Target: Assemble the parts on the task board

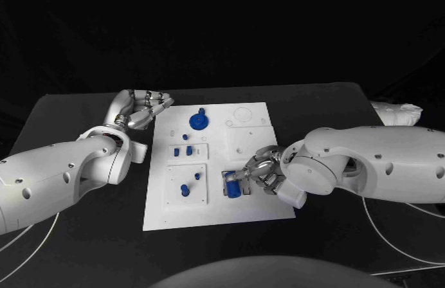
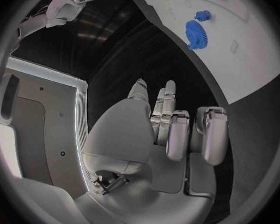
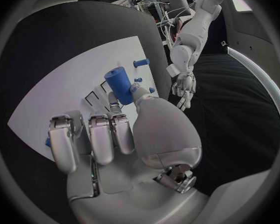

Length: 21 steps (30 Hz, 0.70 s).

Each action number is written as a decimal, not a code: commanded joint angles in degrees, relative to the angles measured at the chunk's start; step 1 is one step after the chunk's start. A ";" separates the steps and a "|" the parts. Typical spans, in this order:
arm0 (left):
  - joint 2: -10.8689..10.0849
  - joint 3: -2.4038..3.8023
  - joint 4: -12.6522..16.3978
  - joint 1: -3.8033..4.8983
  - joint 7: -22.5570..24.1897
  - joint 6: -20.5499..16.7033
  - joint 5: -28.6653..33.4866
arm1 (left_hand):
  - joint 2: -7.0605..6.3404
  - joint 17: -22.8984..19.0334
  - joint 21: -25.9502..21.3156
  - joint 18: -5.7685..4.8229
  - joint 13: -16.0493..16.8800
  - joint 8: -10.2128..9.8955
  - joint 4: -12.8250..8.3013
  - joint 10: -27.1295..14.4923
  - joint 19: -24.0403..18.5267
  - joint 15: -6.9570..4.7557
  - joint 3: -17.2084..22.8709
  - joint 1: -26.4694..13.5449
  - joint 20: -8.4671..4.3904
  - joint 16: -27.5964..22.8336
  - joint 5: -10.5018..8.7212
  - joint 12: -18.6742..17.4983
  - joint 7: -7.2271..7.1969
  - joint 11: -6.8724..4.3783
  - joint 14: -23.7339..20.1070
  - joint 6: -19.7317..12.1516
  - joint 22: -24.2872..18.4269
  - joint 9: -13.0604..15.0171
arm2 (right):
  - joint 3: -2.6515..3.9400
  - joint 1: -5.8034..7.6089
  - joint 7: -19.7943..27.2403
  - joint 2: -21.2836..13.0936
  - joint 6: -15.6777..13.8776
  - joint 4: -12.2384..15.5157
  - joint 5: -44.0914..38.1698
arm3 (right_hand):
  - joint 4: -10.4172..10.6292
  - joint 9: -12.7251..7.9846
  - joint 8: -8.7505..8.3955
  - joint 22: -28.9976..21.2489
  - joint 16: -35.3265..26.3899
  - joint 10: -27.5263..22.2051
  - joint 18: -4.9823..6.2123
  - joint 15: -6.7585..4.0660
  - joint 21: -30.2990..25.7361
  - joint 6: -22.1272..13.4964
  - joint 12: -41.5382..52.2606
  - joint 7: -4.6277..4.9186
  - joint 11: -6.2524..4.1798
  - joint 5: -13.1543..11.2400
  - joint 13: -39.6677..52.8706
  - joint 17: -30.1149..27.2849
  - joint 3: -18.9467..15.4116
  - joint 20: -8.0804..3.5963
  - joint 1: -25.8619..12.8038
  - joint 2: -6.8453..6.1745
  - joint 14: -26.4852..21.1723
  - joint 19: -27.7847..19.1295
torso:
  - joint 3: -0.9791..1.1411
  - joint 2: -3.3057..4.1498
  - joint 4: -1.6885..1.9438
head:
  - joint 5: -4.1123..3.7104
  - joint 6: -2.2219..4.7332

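1. Right hand point(image 1: 262, 174): over the near right part of the task board point(image 1: 269, 211), fingers curled round a blue cylinder point(image 3: 120, 84). The right wrist view shows the piece pinched between thumb and fingers, its flat round end sticking out clear of the fingertips. In the head view the cylinder point(image 1: 234, 185) sits at the board surface; whether it is seated in a recess or just above one cannot be told.

2. Handling, as a judgement: the cylinder looks like rigid moulded plastic, light, smooth-sided. It will not deform in the grip but could twist or slip if pinched near one end. Best hold is across the middle of the barrel, leaving the end that goes into the board free.

3. Left hand point(image 1: 144, 110): off the far left edge of the board, over the black table point(image 1: 83, 108), fingers curled inward, holding nothing.

4. Outward on the board: a blue gear point(image 1: 197, 119) lies flat on the far part, near the left hand; thin and toothed, best taken by the rim or hub. Small blue blocks point(image 1: 182, 151) stand in a middle panel, and a small blue peg point(image 1: 186, 189) lies in the near left panel. These are light and easily knocked.
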 commanded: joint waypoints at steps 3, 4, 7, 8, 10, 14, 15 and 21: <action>0.06 0.03 0.18 0.02 0.56 0.83 -0.14 | 0.75 15.10 0.14 -0.86 -0.07 0.14 0.01 0.06 6.03 -0.29 -0.33 0.02 -0.23 0.14 0.36 -0.25 -0.09 -0.01 5.87 0.46 15.09 -0.02 | -0.12 -0.16 -1.89 -0.01 -0.04 -0.10 -2.65 | 0.71 0.04 -0.14 15.07 0.23 6.01 -0.38 0.65 0.26 -0.92 0.16 0.19 0.30 -1.05 15.06 15.09 -1.63 0.22 -1.35 -0.43 5.96 6.00 | -0.02 0.06 0.00 | -0.08 -0.07; 0.08 0.03 0.18 0.02 0.55 0.85 -0.14 | 0.75 15.10 0.14 -0.86 -0.07 0.14 0.01 0.06 6.03 -0.29 -0.33 0.02 -0.23 0.14 0.36 -0.25 -0.09 -0.01 5.87 0.46 15.09 -0.02 | -0.12 -0.16 -1.95 -0.02 -0.15 -0.10 -2.93 | 0.88 0.12 -0.04 15.07 0.23 6.01 -0.38 0.69 0.26 -1.02 0.16 0.20 0.32 -1.14 15.06 15.09 -1.93 0.27 -1.55 -0.37 5.96 6.00 | -0.03 0.06 0.01 | -0.11 0.01; 0.12 0.03 0.16 0.02 0.54 0.87 -0.14 | 0.76 15.10 0.14 -0.86 -0.07 0.14 0.01 0.06 6.03 -0.29 -0.34 0.03 -0.23 0.14 0.37 -0.25 -0.09 -0.02 5.87 0.46 15.09 -0.02 | -0.12 -0.17 -2.05 -0.03 -0.38 -0.11 -3.42 | 1.11 0.23 0.09 15.07 0.23 6.01 -0.38 0.73 0.26 -1.18 0.16 0.21 0.34 -1.37 15.06 15.09 -2.35 0.33 -1.82 -0.32 5.96 6.00 | -0.02 0.03 0.01 | -0.12 -0.07; 0.13 0.03 0.15 0.02 0.53 0.88 -0.14 | 0.86 15.10 0.14 -0.86 -0.08 0.13 0.00 0.06 6.03 -0.30 -0.41 0.15 -0.24 0.14 0.44 -0.26 -0.11 -0.03 5.87 0.48 15.09 -0.03 | -0.12 -0.17 -2.07 -0.03 -0.43 -0.12 -3.62 | 1.17 0.27 0.14 15.07 0.23 6.01 -0.38 0.73 0.26 -1.21 0.16 0.21 0.34 -1.43 15.06 15.09 -2.46 0.34 -1.88 -0.30 5.96 6.00 | -0.01 0.02 0.00 | -0.13 -0.07; 0.14 0.03 0.14 0.02 0.53 0.88 -0.14 | 0.86 15.10 0.14 -0.86 -0.08 0.13 0.00 0.06 6.03 -0.30 -0.41 0.15 -0.24 0.14 0.44 -0.26 -0.11 -0.03 5.87 0.48 15.09 -0.03 | -0.12 -0.17 -2.12 -0.03 -0.55 -0.11 -3.96 | 1.30 0.37 0.27 15.07 0.23 6.01 -0.38 0.75 0.26 -1.28 0.16 0.21 0.34 -1.68 15.06 15.09 -2.74 0.37 -2.01 -0.25 5.96 6.00 | -0.01 0.05 -0.01 | -0.14 -0.01; 0.16 0.03 0.11 0.02 0.52 0.93 -0.14 | 0.86 15.10 0.14 -0.86 -0.08 0.13 0.00 0.06 6.03 -0.30 -0.41 0.15 -0.24 0.14 0.44 -0.26 -0.11 -0.03 5.87 0.48 15.09 -0.03 | -0.12 -0.17 -2.28 0.03 -0.76 -0.17 -4.60 | 1.67 0.61 0.59 15.07 0.23 6.01 -0.38 0.78 0.26 -1.50 0.16 0.21 0.34 -2.08 15.06 15.09 -3.46 0.42 -2.35 -0.15 5.96 6.00 | 0.01 0.01 0.01 | -0.22 0.04; 0.16 0.03 0.11 0.02 0.52 0.94 -0.14 | 0.86 15.10 0.14 -0.86 -0.08 0.13 0.00 0.06 6.03 -0.30 -0.41 0.15 -0.24 0.14 0.44 -0.26 -0.11 -0.03 5.87 0.48 15.09 -0.03 | -0.12 -0.17 -2.35 0.05 -0.76 -0.20 -4.80 | 1.75 0.66 0.66 15.07 0.23 6.01 -0.38 0.78 0.26 -1.59 0.16 0.21 0.35 -2.14 15.06 15.09 -3.65 0.44 -2.43 -0.15 5.96 6.00 | 0.00 -0.01 0.02 | -0.22 0.04; 0.14 0.03 0.10 0.02 0.50 0.96 -0.14 | 0.86 15.10 0.14 -0.86 -0.08 0.13 0.00 0.06 6.03 -0.30 -0.41 0.15 -0.24 0.14 0.44 -0.26 -0.11 -0.03 5.87 0.48 15.09 -0.03 | -0.12 -0.17 -2.74 0.08 -0.55 -0.30 -5.51 | 2.37 1.17 1.38 15.07 0.23 6.01 -0.38 0.81 0.26 -2.34 0.16 0.23 0.39 -2.37 15.06 15.09 -5.35 0.51 -3.12 -0.59 5.96 6.00 | -0.01 0.03 0.07 | -0.21 0.13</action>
